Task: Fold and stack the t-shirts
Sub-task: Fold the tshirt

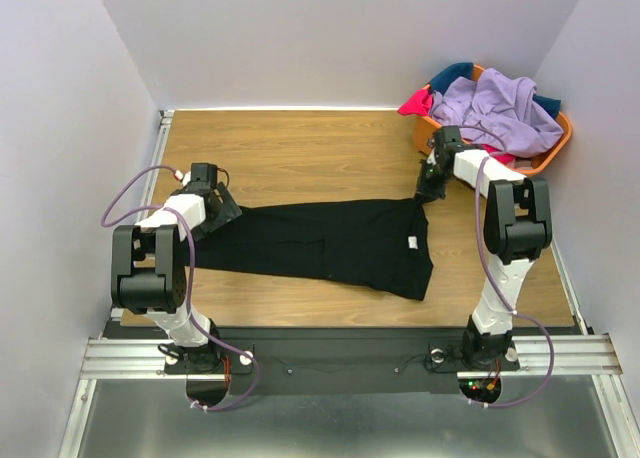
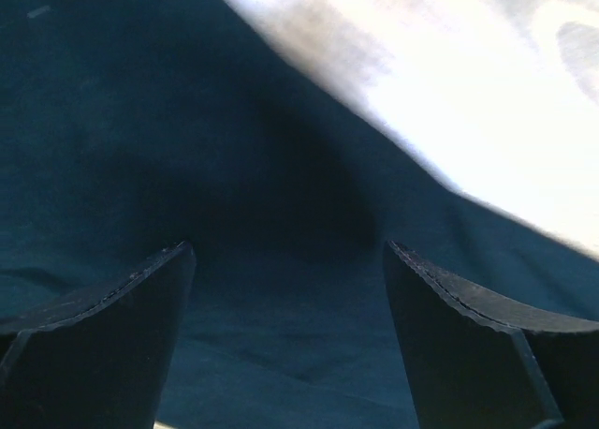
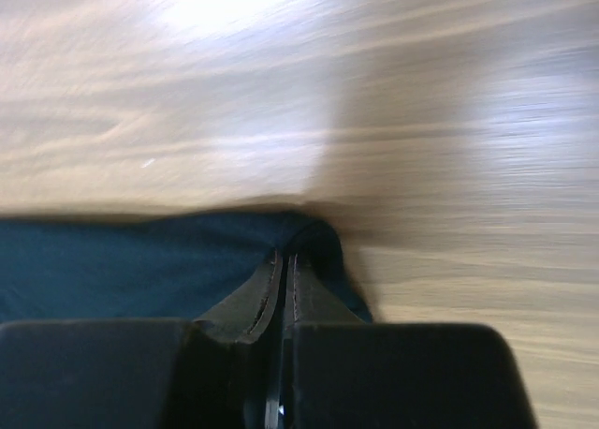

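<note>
A black t-shirt (image 1: pixel 330 243) lies stretched across the wooden table, its white label (image 1: pixel 411 242) near the right end. My left gripper (image 1: pixel 222 210) is at its left end. In the left wrist view that gripper (image 2: pixel 285 251) is open, with its fingers (image 2: pixel 131 298) low over the dark cloth (image 2: pixel 140 120) and nothing between them. My right gripper (image 1: pixel 427 193) is at the shirt's far right corner. In the right wrist view it (image 3: pixel 284 258) is shut, with the shirt's edge (image 3: pixel 122 265) bunched around its tips. More t-shirts, lavender (image 1: pixel 500 108), pink-red (image 1: pixel 415 105) and teal (image 1: pixel 450 75), are piled at the back right.
An orange basket (image 1: pixel 555 148) in the back right corner holds the piled shirts, just behind my right arm. White walls close in the table on the left, back and right. Bare wood (image 1: pixel 300 148) shows behind the black shirt.
</note>
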